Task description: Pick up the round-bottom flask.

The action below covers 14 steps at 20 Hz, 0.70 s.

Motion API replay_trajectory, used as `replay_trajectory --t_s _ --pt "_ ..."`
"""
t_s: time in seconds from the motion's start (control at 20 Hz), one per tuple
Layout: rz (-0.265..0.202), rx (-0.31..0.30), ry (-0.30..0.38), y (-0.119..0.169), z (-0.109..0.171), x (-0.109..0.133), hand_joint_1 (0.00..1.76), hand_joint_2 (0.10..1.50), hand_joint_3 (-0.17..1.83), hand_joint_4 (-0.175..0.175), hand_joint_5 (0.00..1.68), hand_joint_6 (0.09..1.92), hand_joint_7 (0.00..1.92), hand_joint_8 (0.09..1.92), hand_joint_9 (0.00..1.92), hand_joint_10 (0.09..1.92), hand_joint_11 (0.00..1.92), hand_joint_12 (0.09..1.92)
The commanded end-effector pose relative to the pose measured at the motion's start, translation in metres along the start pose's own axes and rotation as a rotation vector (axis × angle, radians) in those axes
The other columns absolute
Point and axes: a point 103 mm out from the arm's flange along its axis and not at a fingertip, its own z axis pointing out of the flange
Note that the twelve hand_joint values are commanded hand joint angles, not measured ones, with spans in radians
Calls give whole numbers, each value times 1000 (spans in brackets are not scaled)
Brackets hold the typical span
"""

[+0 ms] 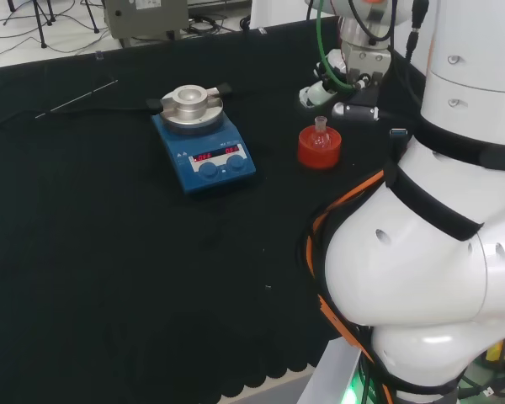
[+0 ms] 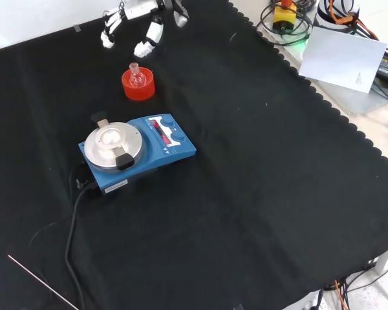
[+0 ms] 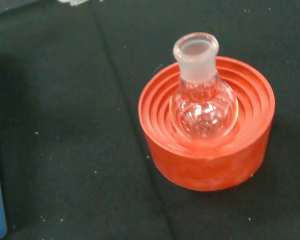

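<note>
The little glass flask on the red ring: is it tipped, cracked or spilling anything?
Nothing stands out. The round-bottom flask sits upright in the middle of the red ribbed stand, looks whole and empty, and the cloth round it is dry. The hand hovers apart from it.

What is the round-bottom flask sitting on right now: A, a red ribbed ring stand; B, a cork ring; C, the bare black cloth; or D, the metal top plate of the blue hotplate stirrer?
A: the round-bottom flask sits upright in the red ribbed ring stand, apart from the blue hotplate stirrer.
</note>
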Motion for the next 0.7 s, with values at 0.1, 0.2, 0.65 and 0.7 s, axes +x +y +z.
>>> replay_trajectory --t_s 0.1,0.2,0.65,0.7 --pt "15 22 29 8 27 -23 772 732 570 -27 544 87 282 555 337 602 0 1141" --pt "14 29 27 8 32 -26 774 729 574 -27 549 87 284 555 340 602 0 1144" --pt "20 43 35 14 52 -35 779 719 587 -28 559 87 289 556 350 603 0 1150" --pt "20 45 36 15 55 -35 780 718 588 -28 559 87 289 557 350 603 0 1150"
